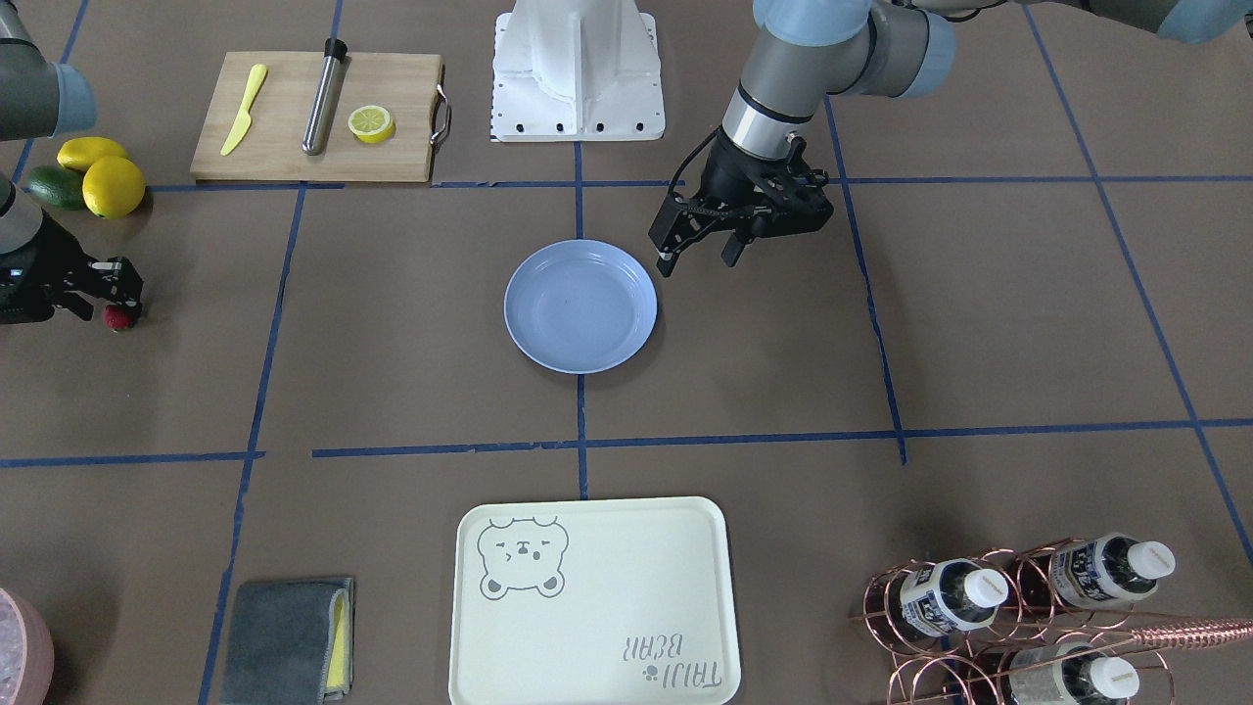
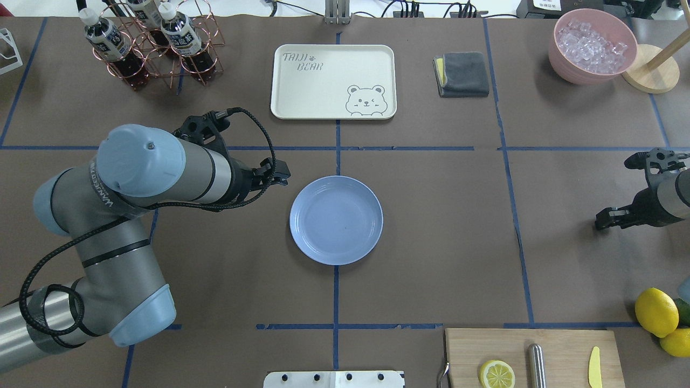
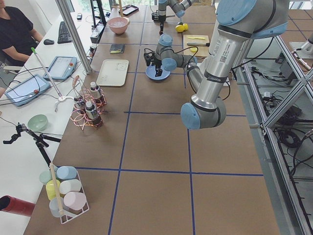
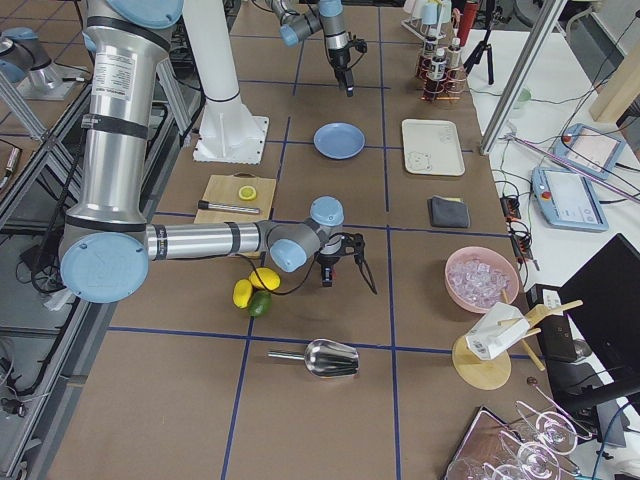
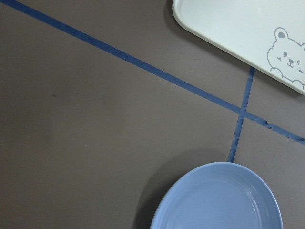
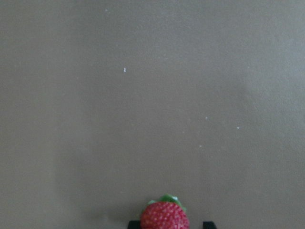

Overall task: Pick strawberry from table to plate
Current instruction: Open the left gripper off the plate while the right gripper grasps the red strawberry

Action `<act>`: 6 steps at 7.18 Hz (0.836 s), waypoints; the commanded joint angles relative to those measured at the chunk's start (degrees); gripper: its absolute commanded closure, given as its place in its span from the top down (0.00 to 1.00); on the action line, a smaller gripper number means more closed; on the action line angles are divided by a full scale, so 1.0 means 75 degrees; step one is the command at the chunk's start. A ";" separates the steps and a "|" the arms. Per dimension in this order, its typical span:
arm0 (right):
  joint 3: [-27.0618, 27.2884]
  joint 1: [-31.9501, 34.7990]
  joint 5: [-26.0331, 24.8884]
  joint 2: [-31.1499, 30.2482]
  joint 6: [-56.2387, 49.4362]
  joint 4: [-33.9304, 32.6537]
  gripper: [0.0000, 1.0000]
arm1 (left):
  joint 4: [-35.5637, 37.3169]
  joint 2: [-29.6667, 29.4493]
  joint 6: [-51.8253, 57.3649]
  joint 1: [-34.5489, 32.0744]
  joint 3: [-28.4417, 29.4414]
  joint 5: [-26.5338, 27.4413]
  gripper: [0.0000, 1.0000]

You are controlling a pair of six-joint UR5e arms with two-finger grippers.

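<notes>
While nothing sits on the plate yet, I count the task as barely begun. Starting on the left, my left gripper (image 1: 697,257) hangs just beside the plate (image 2: 336,221), fingers spread wide with nothing between them. The plate holds no berry. Far to the plate's right, well apart from it, the strawberry (image 6: 164,217) appears to rest on the table (image 2: 458,242), and my right gripper (image 1: 117,299) is down over it. On the right wrist view a dark fingertip shows at either side of the berry, with a gap at one side. I judge the fingers parted around it, not pinching. What's left: close, lift, carry across to the plate, release.
</notes>
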 commanded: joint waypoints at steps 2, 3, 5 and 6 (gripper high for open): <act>0.0047 0.0011 -0.0005 -0.0005 -0.0036 0.0009 0.00 | -0.0012 0.0000 0.0000 -0.0006 0.0001 -0.0020 1.00; 0.0245 0.0046 -0.0005 -0.0028 -0.0060 0.0008 0.00 | -0.0012 0.0000 0.0000 -0.0018 0.0001 -0.0020 1.00; 0.0959 0.0070 0.0042 0.0006 -0.0002 -0.0073 0.00 | 0.0023 0.0046 0.0047 -0.0239 -0.0023 -0.0020 1.00; 0.1089 0.0047 0.0077 0.0239 0.0022 -0.0097 0.00 | 0.0035 0.0314 0.0569 -0.0450 -0.0197 -0.0020 1.00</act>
